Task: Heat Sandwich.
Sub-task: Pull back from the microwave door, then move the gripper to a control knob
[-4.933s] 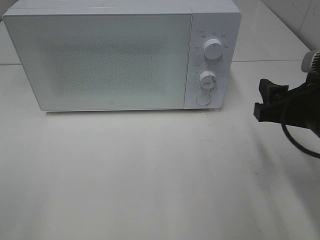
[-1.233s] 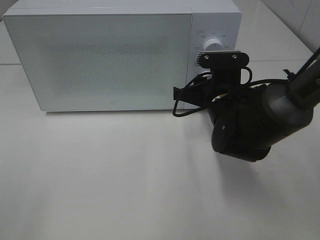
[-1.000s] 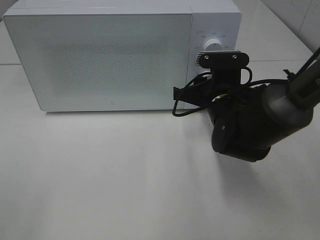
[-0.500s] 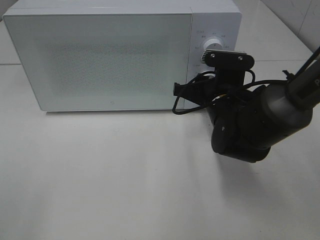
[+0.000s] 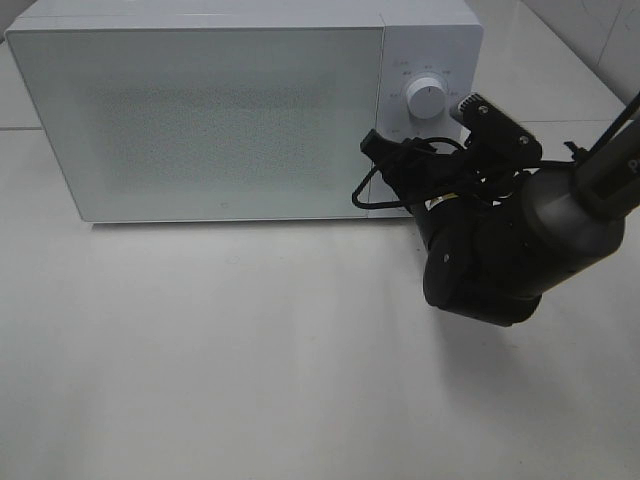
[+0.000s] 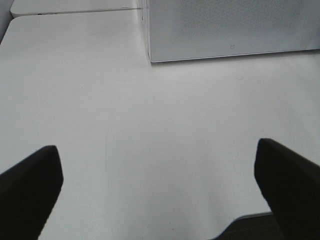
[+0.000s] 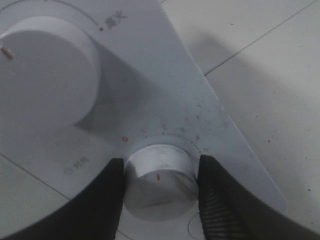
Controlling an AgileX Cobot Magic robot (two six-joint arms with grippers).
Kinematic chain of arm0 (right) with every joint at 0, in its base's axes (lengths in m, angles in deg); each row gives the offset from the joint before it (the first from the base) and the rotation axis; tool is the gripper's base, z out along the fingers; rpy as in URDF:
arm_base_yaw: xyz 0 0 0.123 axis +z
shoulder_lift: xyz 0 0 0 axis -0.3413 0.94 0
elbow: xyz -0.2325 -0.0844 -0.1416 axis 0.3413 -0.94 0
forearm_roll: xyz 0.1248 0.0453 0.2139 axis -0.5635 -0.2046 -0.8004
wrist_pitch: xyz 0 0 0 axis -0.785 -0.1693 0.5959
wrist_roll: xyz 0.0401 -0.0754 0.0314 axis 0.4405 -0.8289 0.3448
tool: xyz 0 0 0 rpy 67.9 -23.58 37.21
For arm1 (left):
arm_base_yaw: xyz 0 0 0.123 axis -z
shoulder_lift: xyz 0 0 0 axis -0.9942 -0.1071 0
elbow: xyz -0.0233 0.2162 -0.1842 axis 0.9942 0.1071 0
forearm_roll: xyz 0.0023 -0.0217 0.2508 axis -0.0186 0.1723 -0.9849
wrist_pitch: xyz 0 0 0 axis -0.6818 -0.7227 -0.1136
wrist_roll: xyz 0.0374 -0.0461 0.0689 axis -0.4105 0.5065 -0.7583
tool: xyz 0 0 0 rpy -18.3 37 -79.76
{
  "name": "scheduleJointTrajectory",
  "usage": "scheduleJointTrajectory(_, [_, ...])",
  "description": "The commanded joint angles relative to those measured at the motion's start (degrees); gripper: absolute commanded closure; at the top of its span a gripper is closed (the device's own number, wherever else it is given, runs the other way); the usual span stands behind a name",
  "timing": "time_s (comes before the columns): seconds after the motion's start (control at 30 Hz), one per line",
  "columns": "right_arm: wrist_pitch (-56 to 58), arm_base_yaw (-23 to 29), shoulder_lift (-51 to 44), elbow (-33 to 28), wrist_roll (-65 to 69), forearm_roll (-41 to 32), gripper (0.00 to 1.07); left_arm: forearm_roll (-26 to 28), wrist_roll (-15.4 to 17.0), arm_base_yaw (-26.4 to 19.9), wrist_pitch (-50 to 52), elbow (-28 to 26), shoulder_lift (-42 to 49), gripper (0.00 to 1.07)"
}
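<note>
The lower dial of the microwave is clasped between the jaws of the right gripper, near the cabinet's right edge. The left gripper is spread wide over the table, well apart from the microwave's front. The sandwich is seen in no view.

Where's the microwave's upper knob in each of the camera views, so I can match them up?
Exterior high: upper knob on the control panel, just above the right arm.
Right wrist: the large white disc beside the lower knob, which the right gripper clamps.
Left wrist: not in it.
Shared landmark: the white microwave, in all three views.
</note>
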Motion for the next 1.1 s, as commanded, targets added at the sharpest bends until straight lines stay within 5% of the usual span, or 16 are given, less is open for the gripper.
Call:
scheduleJointTrajectory(0.03, [-2.46,-0.11,-0.46,0.46,10.08,1.43,0.93,0.0,0.29,-0.11,0.8,0.06,0.97,0.07])
scheduleJointTrajectory(0.67, [-2.75,-0.11,-0.46,0.46,50.88,1.49,0.92,0.0,0.29,-0.11,0.8,0.06,0.97,0.07])
scheduleJointTrajectory(1.1, [-5.16,-0.11,-0.46,0.46,53.86,1.78,0.9,0.0,0.29,-0.11,0.8,0.06,0.97,0.07])
